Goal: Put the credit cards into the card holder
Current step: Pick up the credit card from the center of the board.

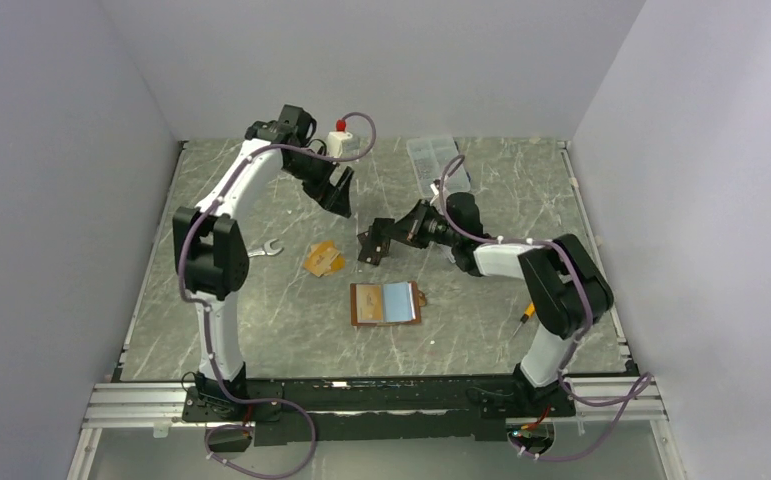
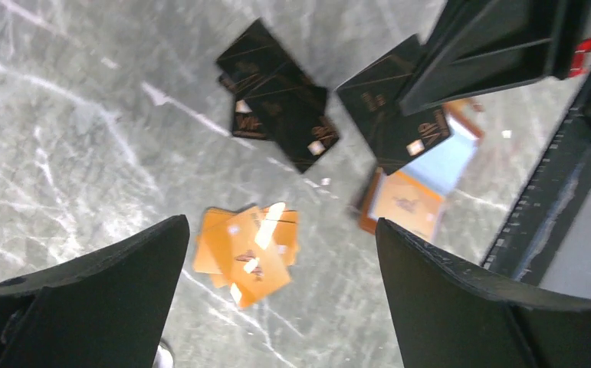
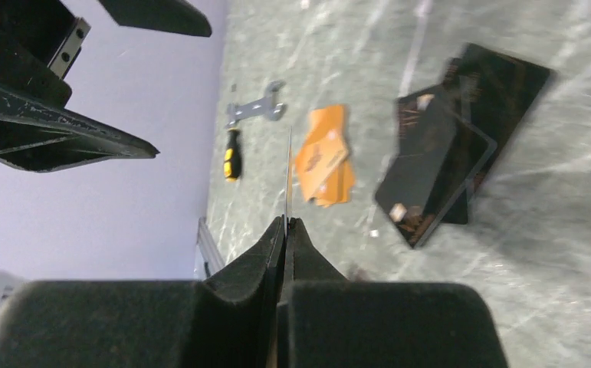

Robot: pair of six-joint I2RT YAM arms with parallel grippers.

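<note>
My right gripper [image 1: 378,240] [image 3: 285,221] is shut on a black card [image 1: 369,247], which shows edge-on in its wrist view [image 3: 288,172] and face-on in the left wrist view [image 2: 393,115]. It holds the card above the table, beyond the open brown card holder [image 1: 407,303] [image 2: 447,162]. An orange-tan card [image 2: 407,203] lies in the holder's left side. A loose pile of orange-tan cards [image 1: 323,258] [image 2: 246,249] [image 3: 325,157] lies left of the holder. More black cards [image 2: 277,96] [image 3: 453,138] lie on the table. My left gripper [image 1: 338,190] [image 2: 280,230] is open and empty, beyond the orange pile. I see no silver-grey card.
A wrench [image 1: 264,250] [image 3: 255,109] lies at the left. A yellow-handled screwdriver [image 1: 525,315] lies right of the holder; one [image 3: 232,153] also shows near the wrench. A clear compartment box [image 1: 436,158] stands at the back.
</note>
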